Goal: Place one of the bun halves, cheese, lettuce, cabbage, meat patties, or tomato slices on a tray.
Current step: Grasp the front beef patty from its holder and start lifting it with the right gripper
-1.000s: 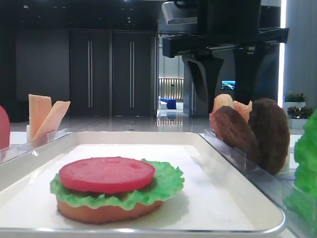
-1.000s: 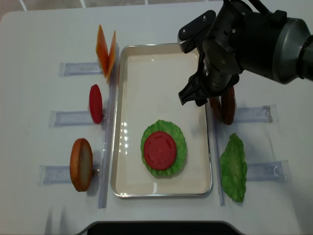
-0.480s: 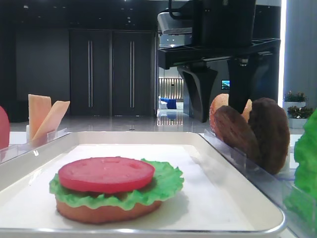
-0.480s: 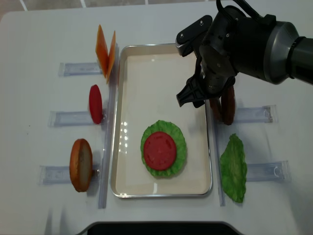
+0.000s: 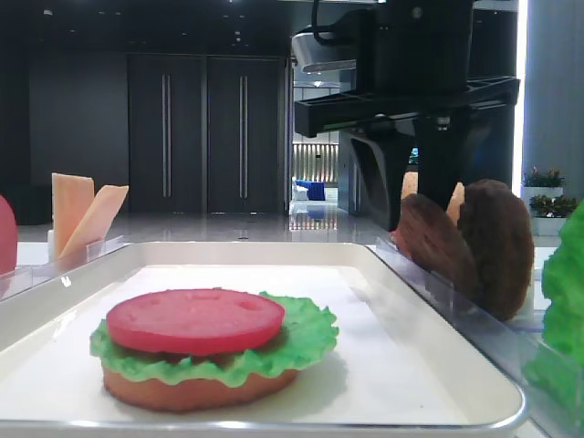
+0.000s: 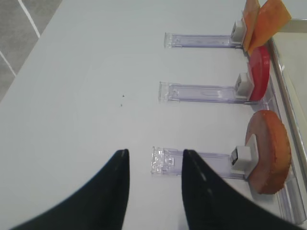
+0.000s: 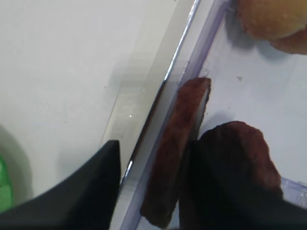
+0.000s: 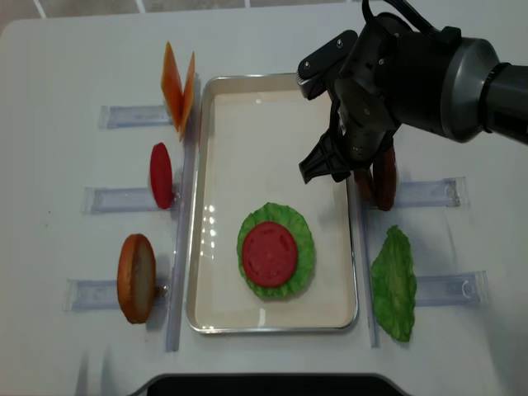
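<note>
On the tray point(image 8: 216, 124) a bun half point(image 5: 182, 391), lettuce point(image 8: 304, 247) and tomato slice point(image 8: 270, 252) are stacked already; a meat patty likely comes next. The right tool point(image 7: 153, 172) straddles the nearer meat patty point(image 7: 175, 148) standing right of the tray, fingers part-open, not visibly gripping. The left tool point(image 6: 153, 191) hangs empty, fingers slightly apart, over the surface point(image 6: 86, 72).

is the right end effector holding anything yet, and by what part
Cannot tell: the right end effector straddles the upper edge of one meat patty, but contact isn't visible.

Right hand point(image 7: 153, 177) points downward, fingers apart — left hand point(image 6: 153, 191) part-open, held high.
</note>
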You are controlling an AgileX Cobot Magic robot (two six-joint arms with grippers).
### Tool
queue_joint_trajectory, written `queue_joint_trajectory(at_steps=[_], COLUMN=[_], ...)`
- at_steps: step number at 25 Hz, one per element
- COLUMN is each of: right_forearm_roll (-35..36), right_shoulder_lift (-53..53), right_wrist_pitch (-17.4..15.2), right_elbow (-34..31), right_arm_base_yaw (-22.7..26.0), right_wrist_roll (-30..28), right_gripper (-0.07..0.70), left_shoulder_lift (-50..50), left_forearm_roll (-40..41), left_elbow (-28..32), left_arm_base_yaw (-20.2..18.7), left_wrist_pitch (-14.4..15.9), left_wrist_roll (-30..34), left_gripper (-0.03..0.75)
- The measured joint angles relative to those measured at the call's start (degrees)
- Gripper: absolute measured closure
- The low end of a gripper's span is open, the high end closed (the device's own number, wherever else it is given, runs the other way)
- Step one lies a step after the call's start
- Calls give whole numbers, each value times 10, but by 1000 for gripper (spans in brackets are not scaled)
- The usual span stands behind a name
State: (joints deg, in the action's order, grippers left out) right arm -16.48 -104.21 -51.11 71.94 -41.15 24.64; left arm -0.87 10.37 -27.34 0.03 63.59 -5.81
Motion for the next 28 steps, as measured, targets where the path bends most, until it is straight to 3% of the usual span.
queue_joint_trajectory(at_steps=[13, 28], right_forearm_roll=[-14, -13], right_shoulder_lift=[0, 43], right_wrist_pitch=[-9, -28], right_elbow=[0, 6], right_arm_base_yaw=[0, -3], right_wrist_roll=[0, 0], right_gripper=[500, 513], left_shoulder_lift=[0, 0], left_forearm_roll=[0, 0], left_elbow=[0, 0], left_arm_base_yaw=[0, 0], left_wrist_pitch=[0, 0], left_wrist_roll=[0, 0], left_gripper=[433, 433])
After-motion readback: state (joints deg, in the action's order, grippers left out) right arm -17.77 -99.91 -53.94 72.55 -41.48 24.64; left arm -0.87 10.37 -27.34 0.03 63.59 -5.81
